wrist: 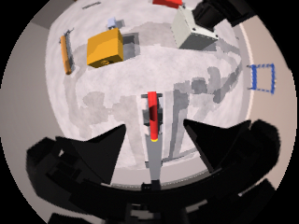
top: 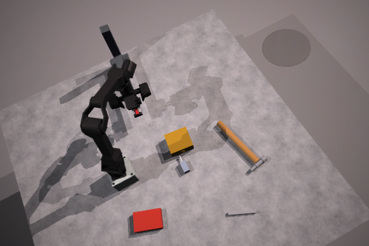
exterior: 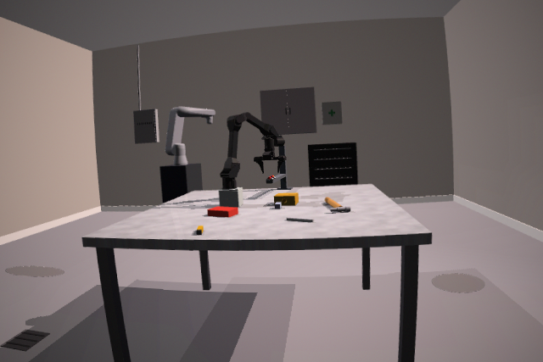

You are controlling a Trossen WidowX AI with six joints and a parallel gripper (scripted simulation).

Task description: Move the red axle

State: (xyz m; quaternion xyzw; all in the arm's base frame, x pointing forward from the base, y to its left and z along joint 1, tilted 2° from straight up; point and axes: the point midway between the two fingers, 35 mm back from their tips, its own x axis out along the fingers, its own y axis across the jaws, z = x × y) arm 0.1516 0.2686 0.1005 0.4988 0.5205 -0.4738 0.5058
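Note:
The red axle [top: 136, 111] [exterior: 271, 177] [wrist: 152, 117], with a yellow end, lies lengthwise on the dark supports at the free end of the raised grey bracket [wrist: 154, 161]. Whether it sits fully down in both V-blocks is too small to tell. My gripper [top: 131, 100] [exterior: 271, 171] [wrist: 155, 125] is wide open and empty above it. In the wrist view one finger stands on each side of the axle, apart from it. A yellow block [top: 179, 140] [exterior: 286, 198] [wrist: 105, 48] with a round opening in one side stands on the table; it may be the beam.
A tall post [top: 110, 42] [exterior: 282, 160] stands behind the bracket. A blue-grey piece [top: 183, 166] lies beside the yellow block. A hammer [top: 238, 142] [exterior: 333, 203], a red box [top: 147, 220] [exterior: 222, 211] and a thin grey rod [top: 241, 214] [exterior: 299, 219] are farther off.

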